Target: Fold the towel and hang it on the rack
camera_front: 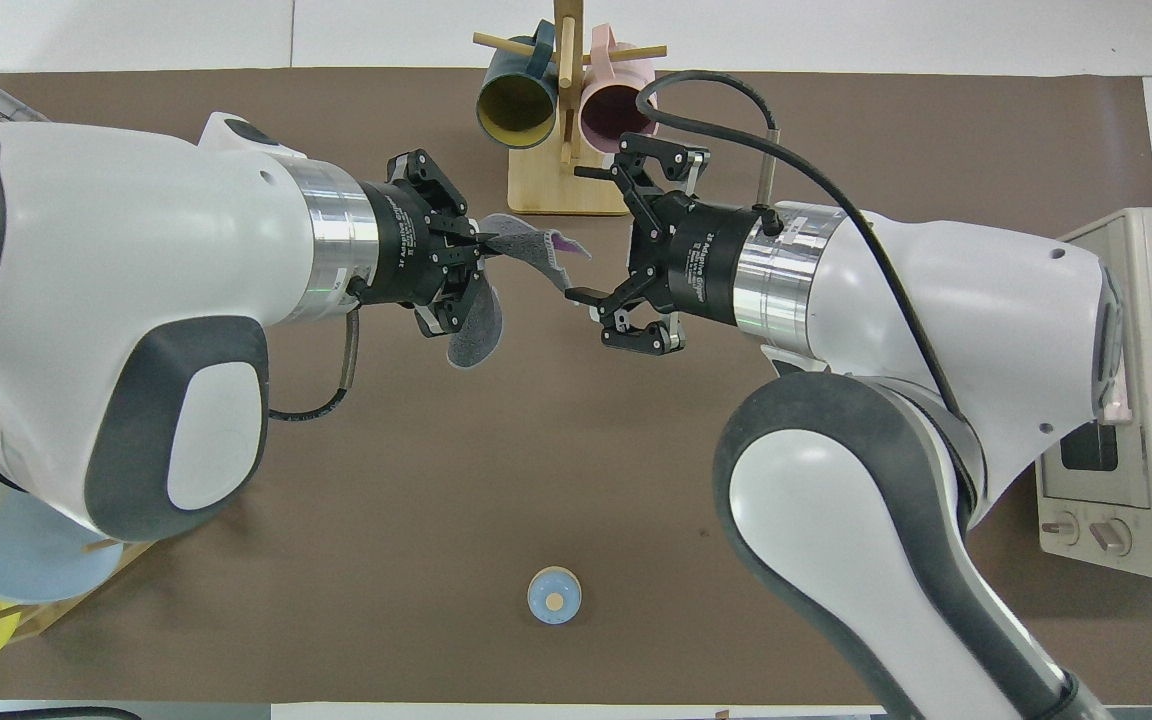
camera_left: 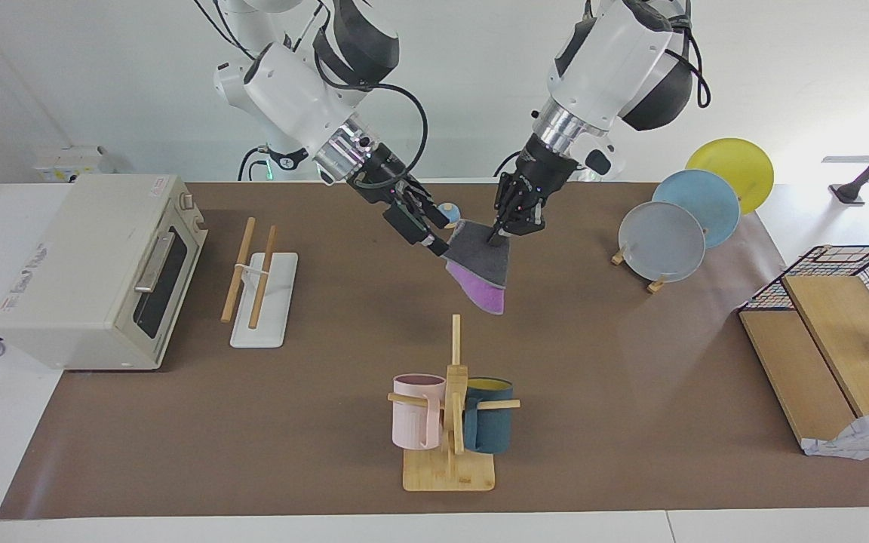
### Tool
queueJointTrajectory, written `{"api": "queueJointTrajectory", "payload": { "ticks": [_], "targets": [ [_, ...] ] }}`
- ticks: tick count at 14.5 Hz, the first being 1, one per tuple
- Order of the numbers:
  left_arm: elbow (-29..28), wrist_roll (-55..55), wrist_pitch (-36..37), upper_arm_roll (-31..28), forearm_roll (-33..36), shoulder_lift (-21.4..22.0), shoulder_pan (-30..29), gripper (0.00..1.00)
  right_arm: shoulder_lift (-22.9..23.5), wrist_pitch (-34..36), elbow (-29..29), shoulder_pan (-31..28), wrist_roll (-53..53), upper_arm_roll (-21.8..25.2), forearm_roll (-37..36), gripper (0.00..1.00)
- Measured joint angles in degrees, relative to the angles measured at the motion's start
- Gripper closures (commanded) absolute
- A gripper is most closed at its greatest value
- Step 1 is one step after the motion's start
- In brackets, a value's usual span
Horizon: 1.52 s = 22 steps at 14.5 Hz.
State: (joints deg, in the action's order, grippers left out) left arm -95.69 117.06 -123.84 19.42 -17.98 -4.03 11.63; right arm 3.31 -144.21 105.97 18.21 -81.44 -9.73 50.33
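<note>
Towel (camera_left: 480, 271) hangs mid-air pinched in the left tool (camera_left: 496, 238), with the wide-open right tool (camera_left: 434, 240) right beside its edge, so a sloppy grab could miss the floppy corner and drop it onto the desk (camera_left: 631, 392).

One camera faces the robots from high across the table; another looks steeply down; both share the mug stand (camera_left: 449, 422) (camera_front: 568, 120)

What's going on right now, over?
Left gripper shut on towel, held up over mid-table. Right gripper open at towel's free edge. Rack bare, by the toaster oven. Nothing in the way.
</note>
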Motion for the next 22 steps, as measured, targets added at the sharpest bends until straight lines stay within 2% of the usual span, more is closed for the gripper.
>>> {"api": "queueJointTrajectory", "payload": {
  "ticks": [5, 8, 9, 11, 12, 17, 20, 22],
  "targets": [
    [-0.1, 1.8, -0.7, 0.1, 0.0, 0.0, 0.8, 1.0, 1.7, -4.5, 0.6, 2.3, -2.5, 0.0, 0.1, 0.0],
    [-0.1, 1.9, -0.8, 0.1, 0.0, 0.0, 0.9, 1.0, 3.2, -5.9, 0.6, 2.3, 0.3, 0.1, 0.1, 0.0],
    [-0.1, 2.0, -0.8, 0.1, 0.0, 0.0, 0.9, 1.0, 3.6, -6.0, 0.6, 2.3, 1.3, 0.1, 0.1, 0.14],
    [-0.1, 2.0, -0.8, 0.1, 0.0, 0.0, 0.9, 1.0, 4.0, -6.4, 0.6, 2.7, 2.8, 0.0, 0.1, 0.79],
    [-0.1, 2.0, -0.9, 0.1, 0.0, 0.0, 0.9, 1.0, 4.0, -6.5, 0.5, 2.9, 3.4, 0.0, 0.1, 1.0],
    [-0.1, 2.1, -0.9, 0.1, 0.0, 0.0, 0.9, 1.0, 4.0, -6.6, 0.5, 3.0, 7.3, 0.1, 0.1, 1.0],
    [-0.1, 2.1, -0.9, 0.1, 0.0, 0.0, 0.9, 1.0, 4.0, -6.4, 0.5, 2.7, 13.7, 0.2, 0.1, 1.0],
    [-0.1, 2.2, -0.9, 0.1, -0.1, 0.0, 1.0, 1.0, 4.0, -4.0, 0.4, 1.9, 19.5, 0.4, -0.4, 1.0]
  ]
}}
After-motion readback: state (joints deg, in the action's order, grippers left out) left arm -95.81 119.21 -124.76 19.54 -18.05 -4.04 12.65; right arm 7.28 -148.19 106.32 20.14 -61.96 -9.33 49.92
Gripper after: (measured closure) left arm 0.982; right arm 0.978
